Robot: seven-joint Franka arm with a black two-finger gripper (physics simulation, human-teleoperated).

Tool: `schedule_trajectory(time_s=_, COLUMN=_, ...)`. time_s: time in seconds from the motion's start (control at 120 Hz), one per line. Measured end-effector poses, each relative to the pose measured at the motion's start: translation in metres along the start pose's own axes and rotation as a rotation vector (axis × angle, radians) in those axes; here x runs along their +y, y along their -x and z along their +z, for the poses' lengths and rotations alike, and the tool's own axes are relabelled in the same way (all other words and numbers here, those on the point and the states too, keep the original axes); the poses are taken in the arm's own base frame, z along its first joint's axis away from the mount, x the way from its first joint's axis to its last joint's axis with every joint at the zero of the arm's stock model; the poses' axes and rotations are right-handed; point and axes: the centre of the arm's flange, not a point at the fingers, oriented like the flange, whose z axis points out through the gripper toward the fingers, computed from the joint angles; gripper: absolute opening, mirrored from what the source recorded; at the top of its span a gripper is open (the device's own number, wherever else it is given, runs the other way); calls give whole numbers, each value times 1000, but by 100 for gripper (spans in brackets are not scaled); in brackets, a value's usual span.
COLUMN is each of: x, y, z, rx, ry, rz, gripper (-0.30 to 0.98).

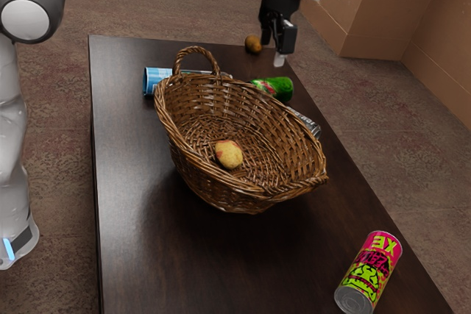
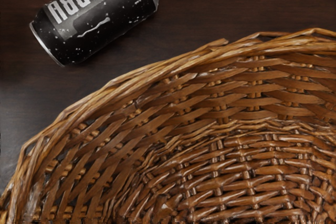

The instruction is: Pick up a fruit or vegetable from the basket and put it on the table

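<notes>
Tool (image 1: pixel 274 50) spread; exterior view: basket (image 1: pixel 276 126) partly hides black can (image 1: pixel 308 123).

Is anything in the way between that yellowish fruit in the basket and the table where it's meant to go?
Yes: the basket's woven wall rises around the yellowish fruit, so it would probably need lifting over the rim to reach the table. Nothing visible lies on top of it.
</notes>
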Motion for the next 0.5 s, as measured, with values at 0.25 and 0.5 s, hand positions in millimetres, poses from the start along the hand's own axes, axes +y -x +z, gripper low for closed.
schedule_trajectory(time_s=0.25, x=-3, y=20, z=-84, rx=126, ry=-2, rz=-16, gripper=69)
schedule_trajectory(time_s=0.5, x=48, y=-20, z=-33, rx=33, ry=-6, rz=79, gripper=69)
